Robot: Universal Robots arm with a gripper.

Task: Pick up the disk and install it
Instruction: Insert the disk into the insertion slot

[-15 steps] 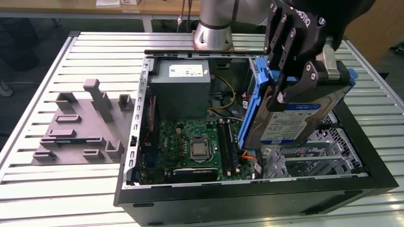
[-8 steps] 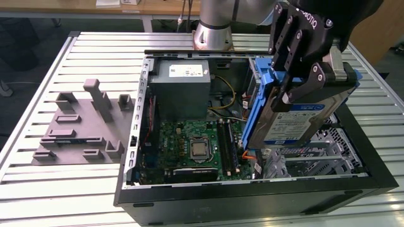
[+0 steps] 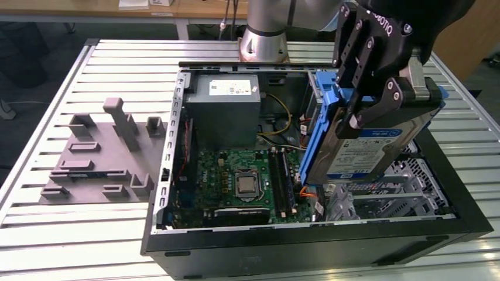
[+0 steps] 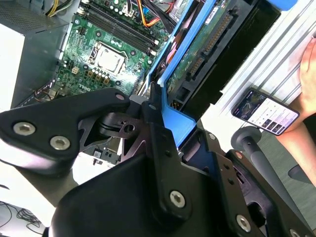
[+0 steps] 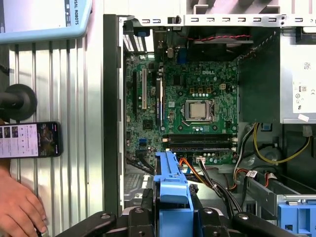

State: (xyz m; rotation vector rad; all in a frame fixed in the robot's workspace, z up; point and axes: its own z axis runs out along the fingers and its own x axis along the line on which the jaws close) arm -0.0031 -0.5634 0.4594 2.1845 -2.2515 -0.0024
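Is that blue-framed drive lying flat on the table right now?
No, the end effector grips the disk, holding it tilted over the open computer case in the exterior view.

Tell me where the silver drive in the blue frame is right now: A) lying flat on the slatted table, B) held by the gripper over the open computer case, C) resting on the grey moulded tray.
B: in the exterior view the gripper is shut on the disk, holding it tilted over the open computer case.
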